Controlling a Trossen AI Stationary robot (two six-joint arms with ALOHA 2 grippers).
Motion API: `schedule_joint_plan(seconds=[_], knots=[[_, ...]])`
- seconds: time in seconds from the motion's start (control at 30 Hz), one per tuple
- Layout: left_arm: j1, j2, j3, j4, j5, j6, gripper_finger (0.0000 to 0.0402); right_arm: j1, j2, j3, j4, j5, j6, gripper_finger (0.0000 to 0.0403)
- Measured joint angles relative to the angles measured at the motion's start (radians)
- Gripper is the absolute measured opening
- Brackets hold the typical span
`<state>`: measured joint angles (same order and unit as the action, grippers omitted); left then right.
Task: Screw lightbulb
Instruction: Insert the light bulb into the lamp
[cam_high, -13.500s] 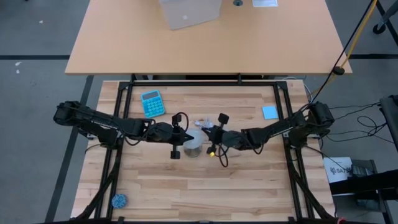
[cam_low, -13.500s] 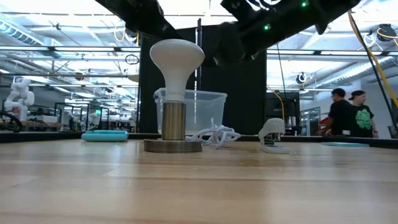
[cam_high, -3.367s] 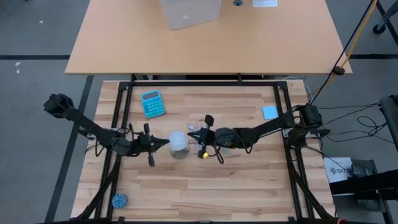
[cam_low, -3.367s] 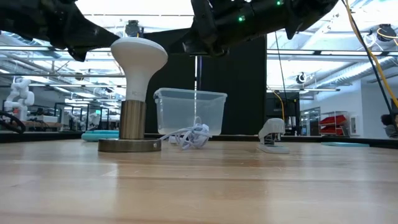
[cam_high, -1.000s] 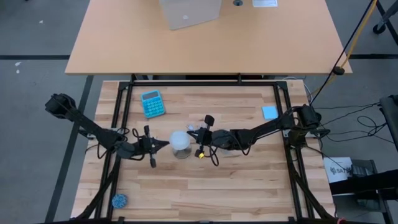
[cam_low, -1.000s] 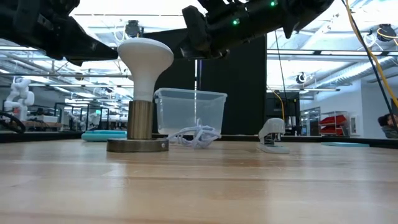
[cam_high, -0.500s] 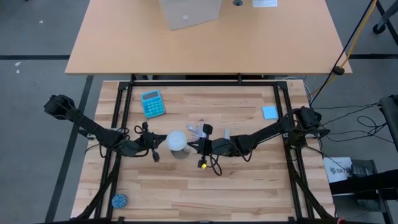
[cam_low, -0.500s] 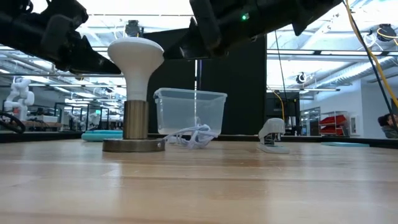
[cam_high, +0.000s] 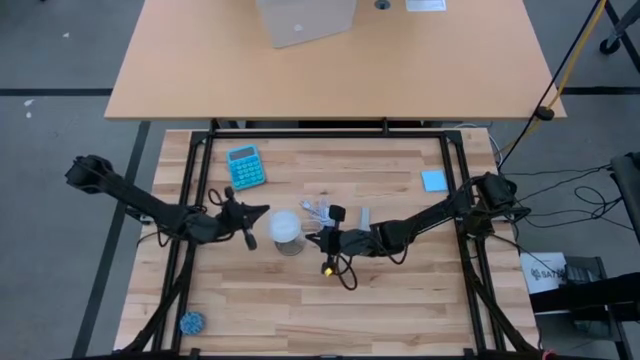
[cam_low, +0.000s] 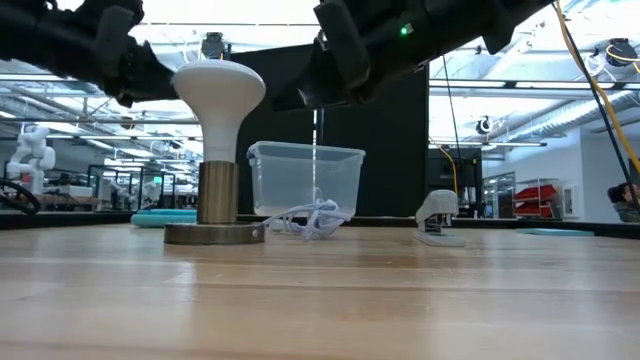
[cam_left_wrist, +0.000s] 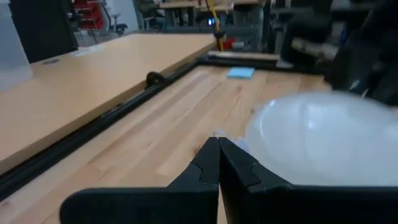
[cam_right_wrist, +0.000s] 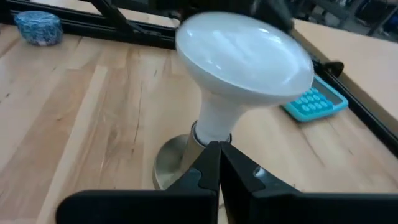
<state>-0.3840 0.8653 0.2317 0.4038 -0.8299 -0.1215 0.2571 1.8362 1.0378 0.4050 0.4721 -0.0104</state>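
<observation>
Lightbulb: the lightbulb (cam_high: 287, 226) stands upright in the socket (cam_low: 214, 232) near the middle of the table (cam_high: 400, 300), dome up, its neck down in the brass collar; in the low view it looks straight, not tilted.

My left pincer: my left pincer (cam_high: 247, 224) sits just left of the dome at about its height, fingers pressed together on nothing; my own wrist view shows them meeting tip to tip with the bulb's white face right beyond.

My right pincer: my right pincer (cam_high: 327, 239) hangs just right of the bulb, a little nearer the front edge, fingers likewise closed and empty; its wrist view looks past them at the bulb's neck and the socket's base.

What changed: half a second ago my left pincer lay lower and closer under the dome's left side; it has since lifted and drawn a touch farther off. The bulb and socket have stayed put over that half second, though a second ago they stood slightly more to the right.

Meaning: I judge the bulb seated and both pincers released; either the screwing is finished or I am regripping for another turn.

Other things: the white cord (cam_low: 305, 219) is bunched beside the socket, the blue calculator (cam_high: 244, 166) far left.
</observation>
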Motion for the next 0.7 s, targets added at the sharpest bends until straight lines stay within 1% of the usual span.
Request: schedule_joint_plan(seconds=[0.07, 0.17, 0.23, 0.37, 0.5, 0.7], knots=[[-0.001, -0.038, 0.000, 0.001, -0.007, 0.000, 0.0000, -0.007, 0.014, 0.000, 0.011, 0.034, 0.011, 0.0000], [-0.022, -0.108, 0.000, 0.002, -0.016, 0.017, 0.0000, -0.024, 0.048, 0.000, 0.046, 0.120, 0.023, 0.0000], [-0.050, -0.159, 0.000, 0.001, -0.013, 0.043, 0.0000, -0.041, 0.069, 0.000, 0.096, 0.133, 0.028, 0.0000], [-0.122, -0.227, 0.000, 0.001, 0.099, 0.118, 0.0000, -0.070, 0.098, 0.000, 0.193, 0.129, 0.020, 0.0000], [-0.197, -0.228, 0.000, -0.018, 0.139, 0.128, 0.0000, -0.088, 0.097, 0.001, 0.230, 0.129, -0.013, 0.0000], [-0.259, -0.154, 0.000, -0.030, 0.145, 0.096, 0.0000, -0.104, 0.097, 0.001, 0.288, 0.128, -0.060, 0.0000]])
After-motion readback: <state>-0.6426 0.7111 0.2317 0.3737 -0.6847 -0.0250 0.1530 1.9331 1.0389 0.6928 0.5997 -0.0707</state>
